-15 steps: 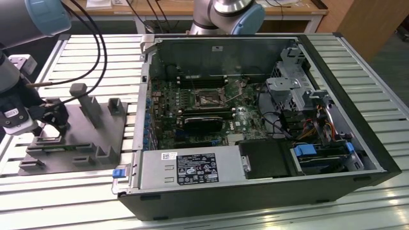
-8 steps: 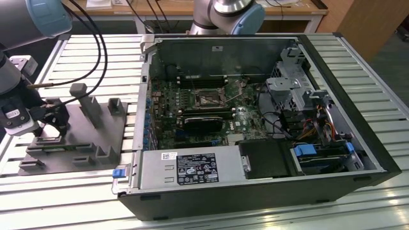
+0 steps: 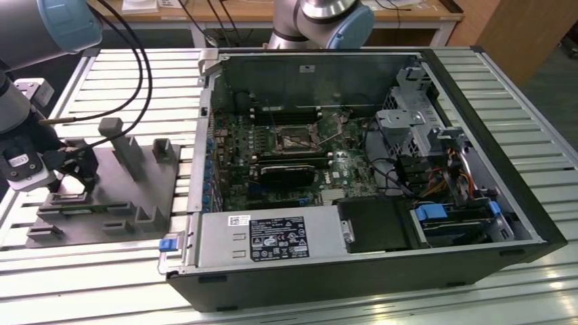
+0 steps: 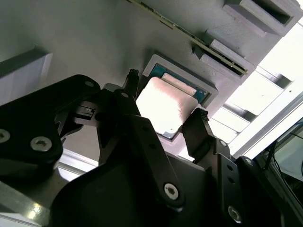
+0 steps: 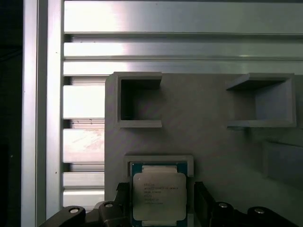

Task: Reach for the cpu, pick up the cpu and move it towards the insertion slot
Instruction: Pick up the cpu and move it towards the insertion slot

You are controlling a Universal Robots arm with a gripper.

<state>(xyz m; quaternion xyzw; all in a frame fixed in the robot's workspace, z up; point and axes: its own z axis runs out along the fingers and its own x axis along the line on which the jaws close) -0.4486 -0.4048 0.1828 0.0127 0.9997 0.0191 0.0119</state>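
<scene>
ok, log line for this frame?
phase: reach | gripper: open, fingers flanking cpu | cpu: seated in grey fixture | slot: apart, inside computer case

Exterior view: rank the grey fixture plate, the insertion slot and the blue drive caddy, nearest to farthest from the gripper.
1. grey fixture plate, directly under the gripper.
2. insertion slot, on the motherboard.
3. blue drive caddy, toward the exterior view's right.

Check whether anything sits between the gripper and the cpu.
Nothing visible does. In the first wrist view the open gripper straddles the cpu, with only a narrow bare gap on either side. The cpu lies flat in its pocket on the grey fixture.
</scene>
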